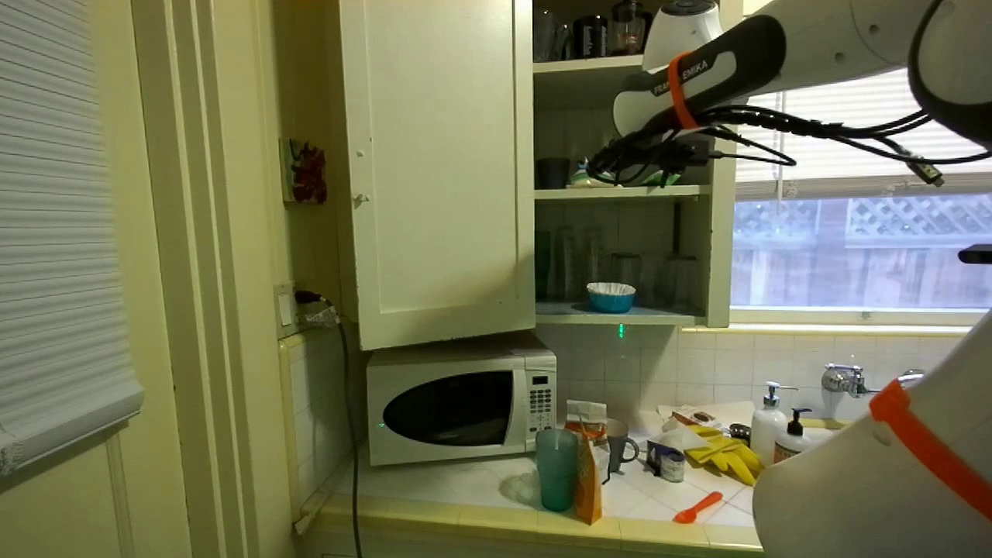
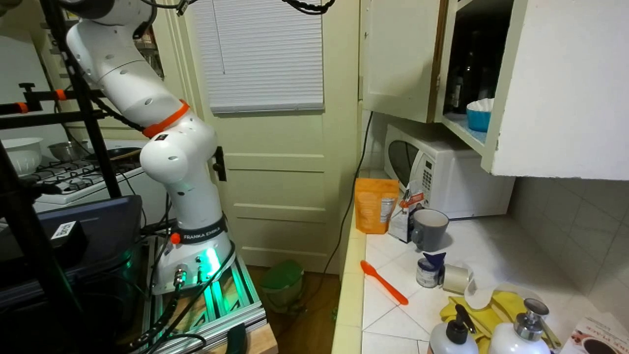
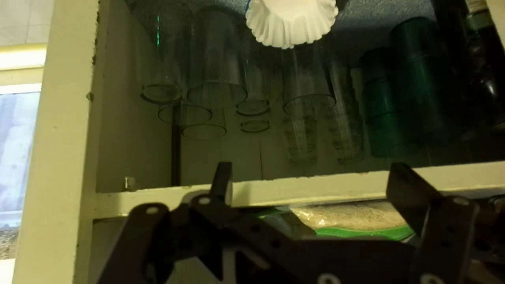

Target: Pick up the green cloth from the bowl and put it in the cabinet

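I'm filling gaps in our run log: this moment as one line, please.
jaws: open, facing cabinet; blue bowl: on bottom shelf; green cloth: not visible

One microwave, two pump bottles, one spoon

A yellowish wall and a panelled door, its upper part behind a white blind, rise over a brown floor. White tile backs the counter — pale squares with a yellow edge — and above the tile a window, partly covered by a shade, shows bluish daylight and a lattice-topped fence. Across from the counter stands a white stove.
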Motion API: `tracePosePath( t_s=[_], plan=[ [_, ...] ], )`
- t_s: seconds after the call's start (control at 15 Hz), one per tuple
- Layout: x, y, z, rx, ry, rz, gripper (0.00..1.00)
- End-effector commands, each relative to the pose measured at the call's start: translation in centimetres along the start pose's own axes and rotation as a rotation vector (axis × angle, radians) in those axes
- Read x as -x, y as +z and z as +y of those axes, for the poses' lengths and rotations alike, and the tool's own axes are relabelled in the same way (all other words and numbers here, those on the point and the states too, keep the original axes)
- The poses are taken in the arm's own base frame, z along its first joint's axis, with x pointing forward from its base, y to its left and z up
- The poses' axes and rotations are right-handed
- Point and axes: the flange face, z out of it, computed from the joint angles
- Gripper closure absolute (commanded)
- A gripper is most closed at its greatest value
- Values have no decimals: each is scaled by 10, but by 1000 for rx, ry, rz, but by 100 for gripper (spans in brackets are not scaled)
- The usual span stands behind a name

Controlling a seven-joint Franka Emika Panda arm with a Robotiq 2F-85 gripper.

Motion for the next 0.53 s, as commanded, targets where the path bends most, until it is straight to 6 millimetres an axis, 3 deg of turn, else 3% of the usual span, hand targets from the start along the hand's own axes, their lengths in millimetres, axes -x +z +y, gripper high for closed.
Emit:
tracePosePath(
  t_s=[0.0, 0.2, 0.27, 0.47],
  plan=[
    [19, 2, 6, -28, -32, -71, 0],
    [28, 9, 7, -48, -68, -74, 0],
    [16, 10, 3, -13, -49, -55, 0],
    [16, 11, 2, -14, -52, -56, 0]
  ],
)
